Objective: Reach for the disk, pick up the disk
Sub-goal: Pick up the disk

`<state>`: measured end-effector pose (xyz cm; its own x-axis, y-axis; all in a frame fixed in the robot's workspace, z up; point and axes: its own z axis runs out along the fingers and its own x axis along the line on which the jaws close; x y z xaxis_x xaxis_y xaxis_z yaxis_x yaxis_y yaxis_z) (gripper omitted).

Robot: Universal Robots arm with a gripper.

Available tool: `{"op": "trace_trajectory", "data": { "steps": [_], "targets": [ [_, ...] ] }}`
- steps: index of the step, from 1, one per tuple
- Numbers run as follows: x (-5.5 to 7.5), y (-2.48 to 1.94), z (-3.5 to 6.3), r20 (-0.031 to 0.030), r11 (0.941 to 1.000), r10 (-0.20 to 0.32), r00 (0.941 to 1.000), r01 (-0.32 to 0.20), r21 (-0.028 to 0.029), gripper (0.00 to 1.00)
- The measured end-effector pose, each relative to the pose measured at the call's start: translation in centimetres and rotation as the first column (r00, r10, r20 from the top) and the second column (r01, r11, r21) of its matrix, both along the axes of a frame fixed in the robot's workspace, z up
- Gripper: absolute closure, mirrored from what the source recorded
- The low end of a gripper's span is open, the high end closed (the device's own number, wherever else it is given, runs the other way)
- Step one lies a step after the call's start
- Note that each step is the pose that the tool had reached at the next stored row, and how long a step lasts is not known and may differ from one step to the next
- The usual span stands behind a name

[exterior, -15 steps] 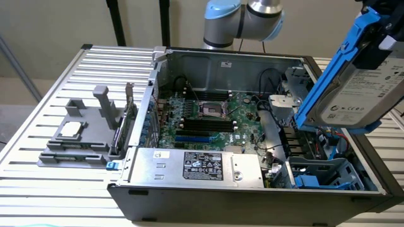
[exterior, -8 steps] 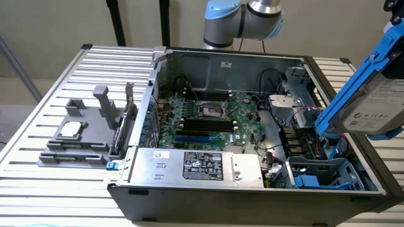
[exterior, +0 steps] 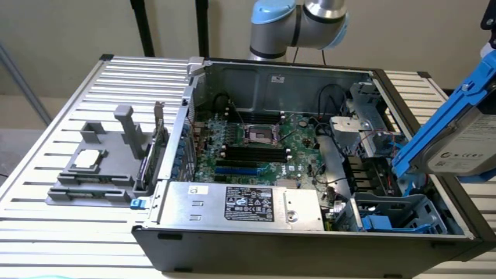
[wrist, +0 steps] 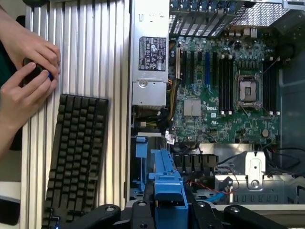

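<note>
Disk (exterior: 463,152), flat grey slab, blue plastic bracket, clamped in gripper (wrist: 169,202).

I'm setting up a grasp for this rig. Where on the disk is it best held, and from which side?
Probably by the blue frame at its narrow end, coming from above the open case. The disk hangs tilted over the exterior view's right side, label facing out, and the gripper already straddles that blue edge, so the thin rim fits between the fingers better than the broad face.
</note>
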<state>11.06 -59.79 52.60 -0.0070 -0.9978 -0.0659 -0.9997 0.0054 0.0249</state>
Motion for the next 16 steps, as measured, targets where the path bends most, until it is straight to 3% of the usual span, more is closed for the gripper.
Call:
{"op": "trace_trajectory", "data": {
  "steps": [6, 16],
  "targets": [
    [-0.79, -0.01, -0.72, 0.0223, 1.0, 0.0, 0.9998, 0.0, 0.0039, 0.67],
    [-0.91, 0.08, -0.81, 0.0236, 1.0, 0.0, 0.9997, 0.0, 0.0038, 0.67]
  ]
}}
